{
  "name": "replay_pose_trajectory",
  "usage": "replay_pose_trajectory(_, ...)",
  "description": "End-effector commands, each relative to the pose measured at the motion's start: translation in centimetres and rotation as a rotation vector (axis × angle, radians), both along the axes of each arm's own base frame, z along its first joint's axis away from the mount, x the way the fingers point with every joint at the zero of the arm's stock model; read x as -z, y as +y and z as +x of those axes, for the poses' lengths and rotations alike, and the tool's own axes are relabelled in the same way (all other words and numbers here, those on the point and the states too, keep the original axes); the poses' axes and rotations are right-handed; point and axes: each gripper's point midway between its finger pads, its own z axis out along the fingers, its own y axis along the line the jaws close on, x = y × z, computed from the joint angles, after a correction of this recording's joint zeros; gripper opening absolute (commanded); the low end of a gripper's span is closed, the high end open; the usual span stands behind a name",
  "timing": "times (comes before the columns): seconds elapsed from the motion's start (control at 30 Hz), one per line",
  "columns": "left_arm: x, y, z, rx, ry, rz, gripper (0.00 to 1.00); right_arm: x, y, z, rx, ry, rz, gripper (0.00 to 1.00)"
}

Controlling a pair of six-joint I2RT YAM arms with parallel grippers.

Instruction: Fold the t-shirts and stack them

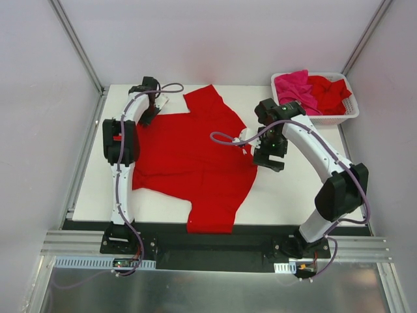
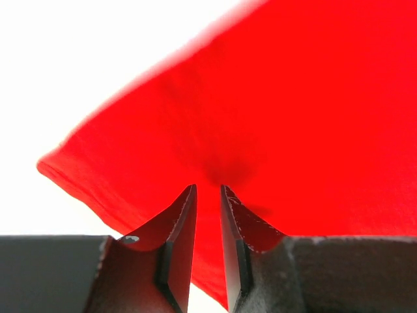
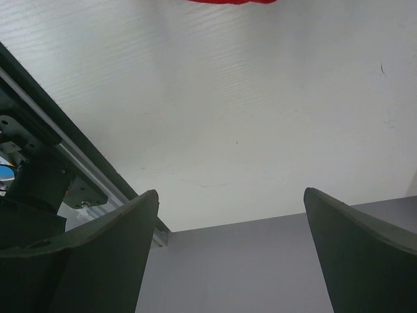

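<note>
A red t-shirt point(image 1: 189, 156) lies spread on the white table point(image 1: 293, 195), one sleeve toward the back and one toward the front edge. My left gripper point(image 1: 148, 112) sits at the shirt's back left corner. In the left wrist view its fingers point(image 2: 208, 187) are nearly closed, and the red cloth point(image 2: 293, 117) puckers at their tips. My right gripper point(image 1: 268, 160) hovers just right of the shirt, open and empty. In the right wrist view point(image 3: 231, 190) it shows bare table, with a sliver of red cloth point(image 3: 221, 1) at the top.
A white slotted basket point(image 1: 339, 119) stands at the back right. It holds a crumpled magenta-pink shirt point(image 1: 296, 88) and a red shirt point(image 1: 329, 91). The black rail with the arm bases point(image 1: 208, 248) runs along the table's near edge.
</note>
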Motion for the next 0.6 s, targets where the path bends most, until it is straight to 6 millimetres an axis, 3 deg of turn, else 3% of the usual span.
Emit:
replay_pose_trajectory(0.0,0.8,0.7,1.8,0.030,0.008,0.069,0.21,-2.1,-3.3,-6.1,0.018,0.177,-0.093,0.96)
replay_pose_trajectory(0.07,0.4,1.0,3.2,0.064,-0.015,0.109,0.22,-2.2,-3.4,-6.2,0.020,0.173,-0.094,0.96)
replay_pose_trajectory(0.1,1.3,1.0,3.4,0.078,-0.001,0.122,0.22,-2.3,-3.5,-6.3,0.021,0.174,-0.093,0.96)
replay_pose_trajectory(0.3,2.6,1.0,4.8,0.156,0.004,0.211,0.22,-2.2,-3.6,-6.7,0.024,0.182,-0.096,0.96)
replay_pose_trajectory(0.57,2.1,1.8,8.6,0.251,-0.092,0.377,0.22,-2.2,-3.5,-6.8,0.032,0.193,-0.091,0.96)
